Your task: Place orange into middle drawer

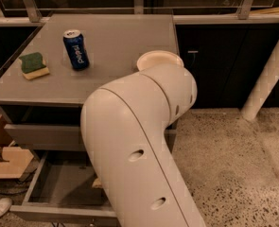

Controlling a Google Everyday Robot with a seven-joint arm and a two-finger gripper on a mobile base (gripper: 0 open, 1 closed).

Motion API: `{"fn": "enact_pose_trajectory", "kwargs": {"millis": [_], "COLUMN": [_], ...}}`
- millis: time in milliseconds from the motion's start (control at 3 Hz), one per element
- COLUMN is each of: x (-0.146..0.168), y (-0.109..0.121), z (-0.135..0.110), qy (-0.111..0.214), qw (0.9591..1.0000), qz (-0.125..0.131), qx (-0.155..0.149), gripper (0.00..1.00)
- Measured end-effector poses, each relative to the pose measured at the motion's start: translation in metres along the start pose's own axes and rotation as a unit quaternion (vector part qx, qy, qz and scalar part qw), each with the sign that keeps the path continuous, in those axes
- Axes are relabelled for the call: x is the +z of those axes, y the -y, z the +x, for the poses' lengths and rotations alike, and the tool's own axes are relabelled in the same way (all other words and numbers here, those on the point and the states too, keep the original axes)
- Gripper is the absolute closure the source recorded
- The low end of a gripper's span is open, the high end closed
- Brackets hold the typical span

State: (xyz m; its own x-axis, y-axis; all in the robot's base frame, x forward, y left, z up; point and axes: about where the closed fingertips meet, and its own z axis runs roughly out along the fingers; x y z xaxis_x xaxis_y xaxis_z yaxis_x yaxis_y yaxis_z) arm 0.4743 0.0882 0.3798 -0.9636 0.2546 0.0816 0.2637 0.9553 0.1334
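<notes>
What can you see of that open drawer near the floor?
The open drawer is wide, shallow and plain grey, pulled well out beneath a shut drawer of the same grey. Its bare floor, left wall and front edge show; the white arm hides its right side. A small tan bit peeks out at the arm's edge, unclear what. The gripper is out of sight, likely behind that arm.

My arm (139, 141), cream-white, fills the frame's centre.
Smooth rounded shells with dark oval holes; my gripper is hidden behind them.
</notes>
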Motion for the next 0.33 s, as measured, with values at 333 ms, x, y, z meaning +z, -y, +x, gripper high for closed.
{"fn": "enact_pose_trajectory", "kwargs": {"millis": [333], "x": [0.0000], "y": [0.0000], "z": [0.0000], "qy": [0.000], "qw": [1.0000], "qz": [0.000], "qx": [0.000], "gripper": [0.00]}}
